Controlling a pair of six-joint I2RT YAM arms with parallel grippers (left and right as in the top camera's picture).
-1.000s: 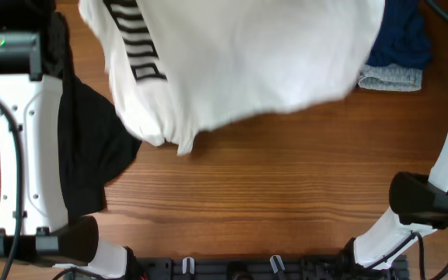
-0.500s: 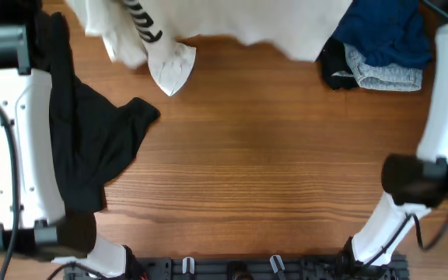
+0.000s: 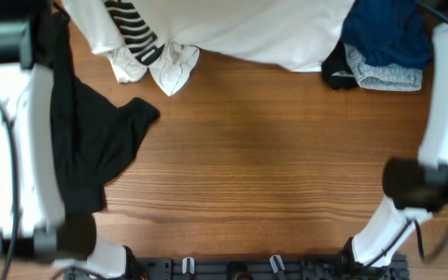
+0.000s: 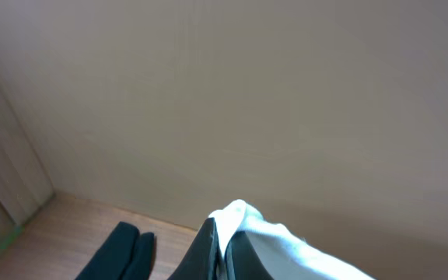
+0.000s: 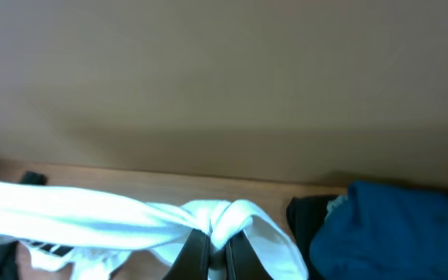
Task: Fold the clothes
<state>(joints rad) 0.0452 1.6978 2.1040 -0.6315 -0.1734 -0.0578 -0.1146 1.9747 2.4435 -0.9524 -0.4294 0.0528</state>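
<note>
The white T-shirt (image 3: 247, 31) with a black striped print (image 3: 131, 27) hangs stretched along the table's far edge, its sleeves resting on the wood. My left gripper (image 4: 225, 245) is shut on a bunched edge of the T-shirt (image 4: 286, 237). My right gripper (image 5: 218, 253) is shut on another bunched edge of it (image 5: 92, 218). Neither gripper's fingers show in the overhead view. A plain black garment (image 3: 92, 140) lies spread at the left, partly under the left arm, and shows in the left wrist view (image 4: 119, 249).
A pile with a blue garment (image 3: 387, 31), a grey one (image 3: 391, 76) and a black one (image 3: 334, 70) lies at the back right; the blue one (image 5: 411, 225) also shows in the right wrist view. The arm bases stand at the front corners.
The T-shirt has been pulled toward the far edge and stretched out; it hung over the back part of the table before. The pile at the back right is uncovered now.
</note>
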